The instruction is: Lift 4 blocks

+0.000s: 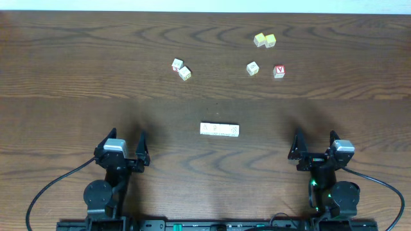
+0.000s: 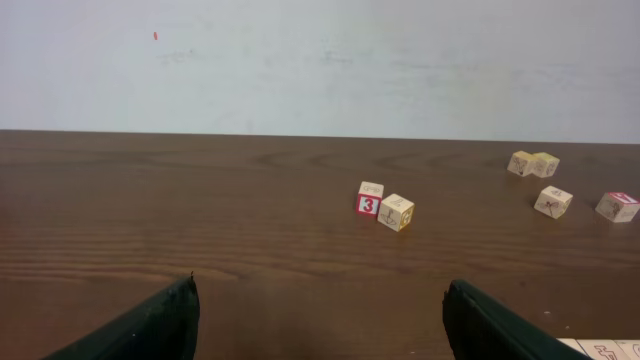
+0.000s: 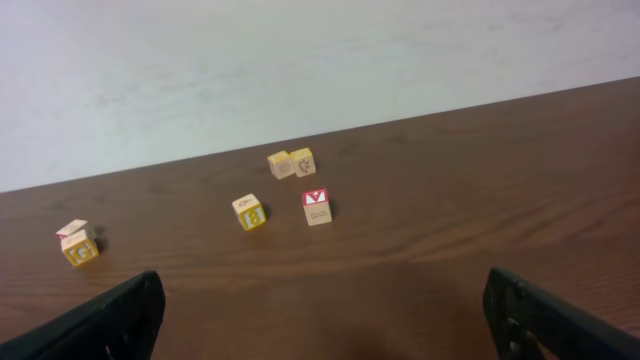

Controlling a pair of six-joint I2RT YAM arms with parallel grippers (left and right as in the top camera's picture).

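Plainly, left claw (image 1: 127,136) and right claw (image 1: 314,136) gape wide, holding nothing. Blocks (image 1: 219,129) lie between them, touching neither.

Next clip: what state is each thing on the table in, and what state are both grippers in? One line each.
Row of four whitish wooden blocks: lying flat, end to end, not held.
Left gripper: open, empty, clear of the row.
Right gripper: open, empty, clear of the row.
Two yellow-tinted wooden cubes: resting, touching each other.
Red-faced wooden cube: resting alone.
Single pale wooden cube: resting alone.
Two pale wooden cubes: resting, touching.
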